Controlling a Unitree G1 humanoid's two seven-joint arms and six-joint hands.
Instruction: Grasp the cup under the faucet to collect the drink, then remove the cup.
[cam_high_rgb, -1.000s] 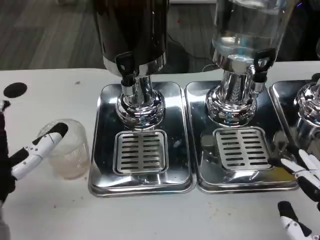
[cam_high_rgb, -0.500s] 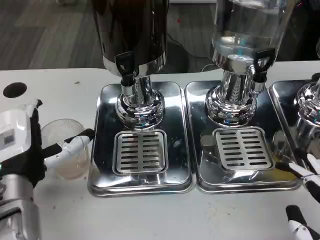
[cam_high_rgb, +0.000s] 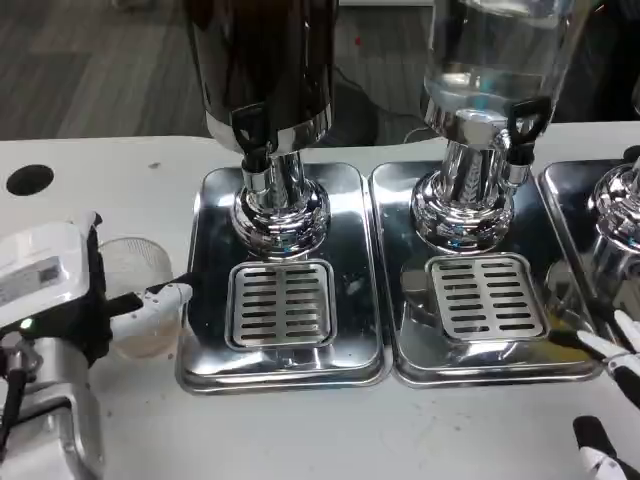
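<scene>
Left hand at the cup, lower left of frame.
You see one of its fingers in front of the cup beside the tray; right hand, lower right: fingers spread, empty.

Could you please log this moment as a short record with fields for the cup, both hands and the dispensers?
cup: clear plastic cup on the white table, left of the dark dispenser's tray
left hand: left hand at the cup, a finger across its front; firm grip cannot be told
right hand: right hand at the picture's lower right edge, holding nothing
dark dispenser grate: grate bare
clear dispenser: clear dispenser on the next tray
</scene>
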